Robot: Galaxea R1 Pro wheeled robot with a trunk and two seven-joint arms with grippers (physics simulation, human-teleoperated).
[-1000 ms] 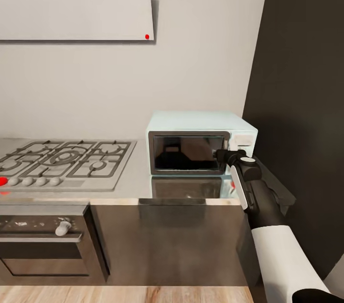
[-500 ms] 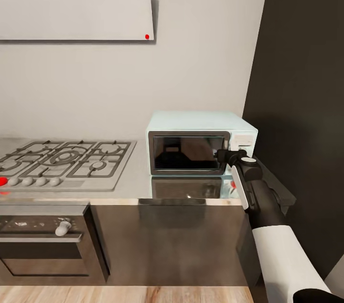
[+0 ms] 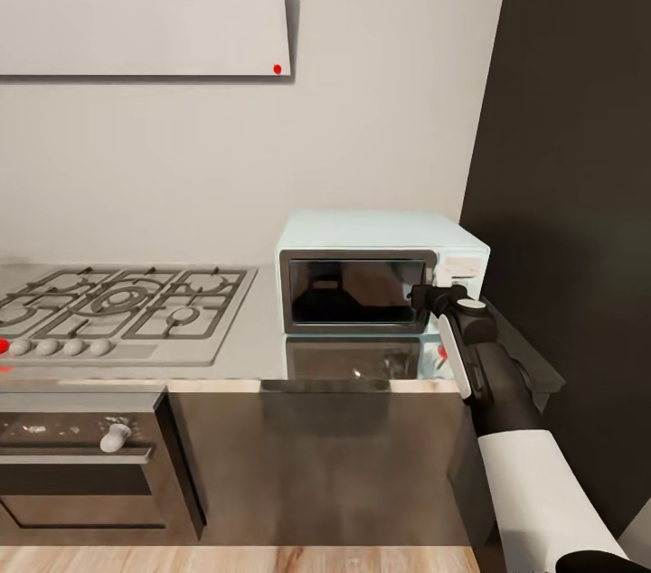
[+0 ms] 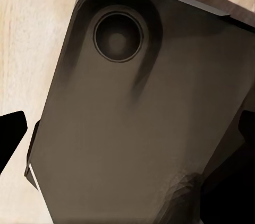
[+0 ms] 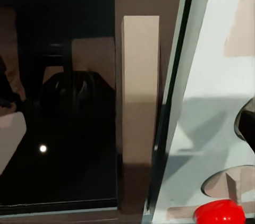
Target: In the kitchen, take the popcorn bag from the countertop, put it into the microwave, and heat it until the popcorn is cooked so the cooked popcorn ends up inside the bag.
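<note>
One arm reaches out: my right gripper (image 3: pixel 423 295) sits at the microwave (image 3: pixel 380 270) door's right edge. I cannot tell its finger spacing.

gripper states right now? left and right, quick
Left end effector: cannot be told; its wrist camera faces a dark panel over wood floor.
Right end effector: at the microwave door's right edge, by the control panel; open or closed cannot be told.

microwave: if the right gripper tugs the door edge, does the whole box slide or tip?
The microwave looks small and boxy, so probably light. It sits on the glossy countertop, so it may slide toward the right gripper before the door swings. Tipping seems unlikely: it is wider than tall and sits flat.
</note>
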